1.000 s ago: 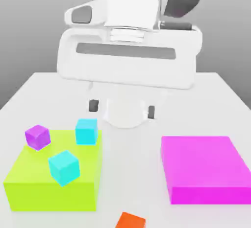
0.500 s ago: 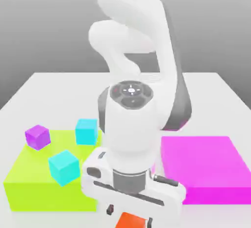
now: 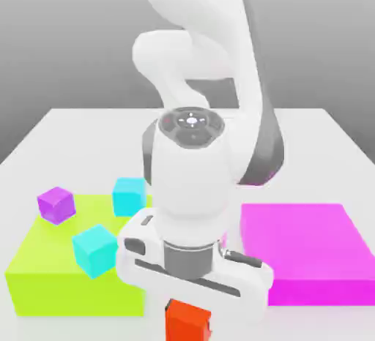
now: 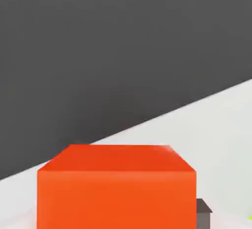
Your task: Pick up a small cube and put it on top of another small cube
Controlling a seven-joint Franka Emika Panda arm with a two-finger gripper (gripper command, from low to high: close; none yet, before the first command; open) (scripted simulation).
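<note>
- Exterior view: the arm (image 3: 192,178) comes from the far side of the table (image 3: 88,142) toward the near edge of the picture, its upper part bent and its wrist pointing down.
- Exterior view: the wide white hand sits low and near the middle, slanted, its end on the exterior view's left higher than its end on the exterior view's right.
- Exterior view: the gripper (image 3: 188,325) has its jaws drawn in to the width of the small orange-red cube (image 3: 187,322), which they hold between them, directly below the hand.
- Exterior view: the cube is at the near middle, nearer than the yellow-green block (image 3: 80,292) on the exterior view's left and the magenta block (image 3: 311,241) on the exterior view's right, between the two sideways and apart from both.
- Exterior view: the purple cube (image 3: 56,205), the far cyan cube (image 3: 130,197) and the near cyan cube (image 3: 96,251) are on the yellow-green block.
- Hand view: the small orange-red cube lies between the jaws, a dark finger pad (image 4: 203,218) right against one side; the table's pale surface and straight edge lie beyond it. Whether the cube touches the table, I cannot tell.
</note>
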